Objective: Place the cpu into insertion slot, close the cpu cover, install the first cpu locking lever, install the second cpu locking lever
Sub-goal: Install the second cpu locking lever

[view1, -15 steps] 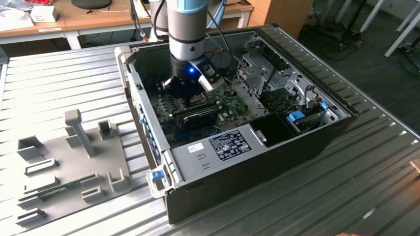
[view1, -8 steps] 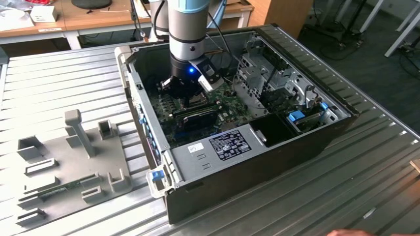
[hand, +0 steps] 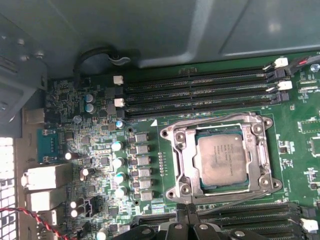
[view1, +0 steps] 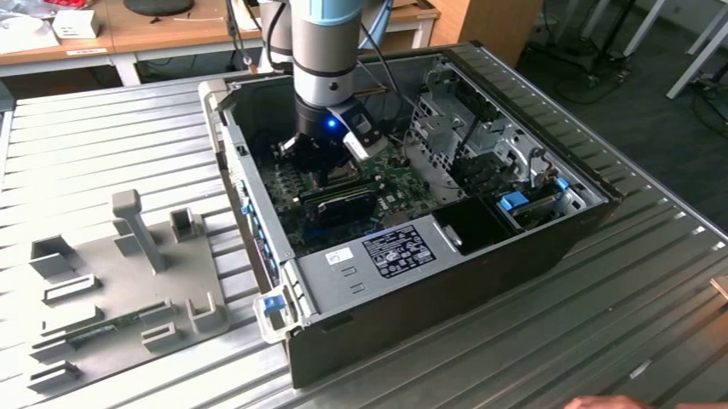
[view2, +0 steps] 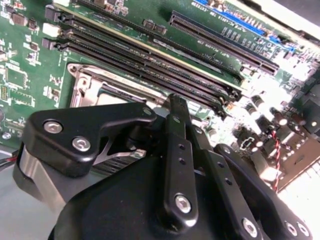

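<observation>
Gripper (view1: pixel 322 162) hangs low inside the open computer case (view1: pixel 546 247), just above the green board (hand: pixel 300 130) near the socket; it is closed, and nothing shows in its grasp. In the first wrist view, the chip (hand: pixel 222 159) lies flat in the socket (hand: pixel 220 192), with the metal cover (hand: pixel 186 161) lying around it and memory slots (hand: pixel 200 92) beside.
</observation>
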`<state>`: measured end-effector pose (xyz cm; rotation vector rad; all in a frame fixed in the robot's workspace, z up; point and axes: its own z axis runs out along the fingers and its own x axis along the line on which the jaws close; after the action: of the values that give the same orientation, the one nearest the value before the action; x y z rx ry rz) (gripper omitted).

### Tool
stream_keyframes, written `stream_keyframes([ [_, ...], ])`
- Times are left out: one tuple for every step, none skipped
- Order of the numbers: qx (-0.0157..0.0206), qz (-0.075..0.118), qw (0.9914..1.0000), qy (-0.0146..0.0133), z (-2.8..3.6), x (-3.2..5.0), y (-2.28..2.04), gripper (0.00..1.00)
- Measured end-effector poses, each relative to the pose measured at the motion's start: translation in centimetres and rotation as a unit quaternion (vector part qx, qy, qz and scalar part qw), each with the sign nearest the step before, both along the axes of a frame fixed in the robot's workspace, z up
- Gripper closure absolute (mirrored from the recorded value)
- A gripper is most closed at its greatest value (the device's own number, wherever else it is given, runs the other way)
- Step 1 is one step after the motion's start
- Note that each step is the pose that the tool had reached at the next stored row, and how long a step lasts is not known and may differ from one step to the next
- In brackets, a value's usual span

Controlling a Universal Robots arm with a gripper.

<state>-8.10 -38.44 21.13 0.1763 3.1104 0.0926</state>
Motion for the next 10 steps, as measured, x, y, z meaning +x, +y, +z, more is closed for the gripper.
stream_keyframes([
  [0.0, 0.0, 1.0, 0.0, -0.08, 0.0, 0.0, 0.89],
  [-0.0001, 0.0, 1.0, 0.0, -0.15, 0.0, 0.0, 0.89],
  [0.0, 0.0, 1.0, 0.0, -0.2, 0.0, 0.0, 0.89],
  [-0.0001, 0.0, 1.0, 0.0, -0.21, 0.0, -0.01, 0.89],
  [-0.0002, 0.0, 1.0, 0.0001, -0.21, -0.01, -0.01, 0.89],
  [0.0, 0.0, 1.0, 0.0001, -0.22, -0.01, -0.01, 0.89],
  [0.0007, 0.0, 1.0, 0.0, -0.23, -0.02, 0.0, 0.89],
  [0.0019, 0.0, 1.0, 0.0, -0.24, -0.04, 0.0, 0.89],
  [0.0037, 0.0, 0.99999, 0.0, -0.26, -0.1, 0.0, 0.89],
  [0.0047, 0.0, 0.99999, 0.0, -0.27, -0.15, 0.01, 0.89],
])
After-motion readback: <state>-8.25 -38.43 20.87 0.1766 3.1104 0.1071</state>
